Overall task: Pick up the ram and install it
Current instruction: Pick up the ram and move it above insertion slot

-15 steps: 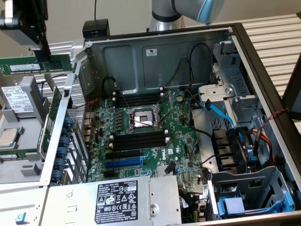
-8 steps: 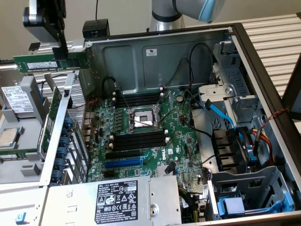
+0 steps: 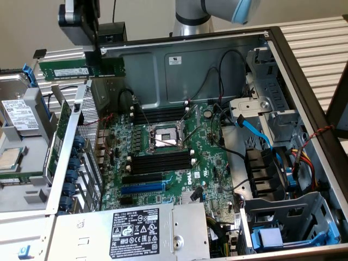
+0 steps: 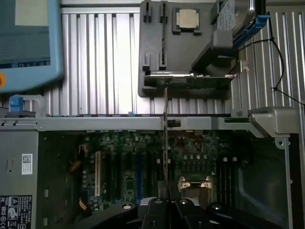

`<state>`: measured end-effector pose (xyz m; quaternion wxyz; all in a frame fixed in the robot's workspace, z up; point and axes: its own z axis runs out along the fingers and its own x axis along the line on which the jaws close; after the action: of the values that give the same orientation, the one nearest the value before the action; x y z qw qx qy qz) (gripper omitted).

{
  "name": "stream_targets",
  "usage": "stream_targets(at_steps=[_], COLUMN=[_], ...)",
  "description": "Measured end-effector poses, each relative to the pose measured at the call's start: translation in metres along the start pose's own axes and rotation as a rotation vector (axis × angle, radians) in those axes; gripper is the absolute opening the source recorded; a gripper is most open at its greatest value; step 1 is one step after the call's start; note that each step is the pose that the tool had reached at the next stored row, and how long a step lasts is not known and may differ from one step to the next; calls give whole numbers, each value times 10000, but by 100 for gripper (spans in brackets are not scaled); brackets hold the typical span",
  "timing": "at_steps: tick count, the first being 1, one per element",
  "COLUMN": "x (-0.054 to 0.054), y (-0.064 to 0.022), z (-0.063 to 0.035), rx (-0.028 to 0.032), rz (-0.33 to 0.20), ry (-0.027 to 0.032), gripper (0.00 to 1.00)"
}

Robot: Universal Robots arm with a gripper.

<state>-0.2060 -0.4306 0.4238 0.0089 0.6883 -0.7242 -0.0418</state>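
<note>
Exterior view: an open computer case (image 3: 157, 76) is seen from above, with a green motherboard (image 3: 182, 171) lying flat inside it. The gripper (image 3: 97, 53) is placed high at the exterior view's left, over the case wall on that side. Its jaws are drawn in narrowly and clamped on the ram (image 3: 65, 69), which is pinched at its upper edge. The ram is held in the air, clear of everything, with its long side level and its flat green face turned to the camera. It hangs directly under the gripper. The grip is taken off-centre, so that most of the stick's length is carried toward the exterior view's left of the jaws. Well below the ram, toward the exterior view's right, long black memory slots (image 3: 162, 162) are set in two banks on either side of a metal processor socket (image 3: 166, 136). A blue expansion slot (image 3: 142, 187) lies nearer the camera. A hard drive (image 3: 19, 114) is placed outside the case at the exterior view's left.

In the wrist view, the ram is seen edge-on as a thin line running straight out from between the black fingers (image 4: 155, 212), with the motherboard and the case rim behind it.
</note>
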Motion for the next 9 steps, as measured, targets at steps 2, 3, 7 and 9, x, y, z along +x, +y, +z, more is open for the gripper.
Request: stream_targets(at_steps=[2,3,7,9], x=[-6,-9,-24,-36], y=[-92,-138,-318,-409], z=[-6,-9,-21,-24], rx=[1,0,0,0], rz=[0,-1,-2,-3], ry=[-1,0,0,0], gripper=[12,12,12,12])
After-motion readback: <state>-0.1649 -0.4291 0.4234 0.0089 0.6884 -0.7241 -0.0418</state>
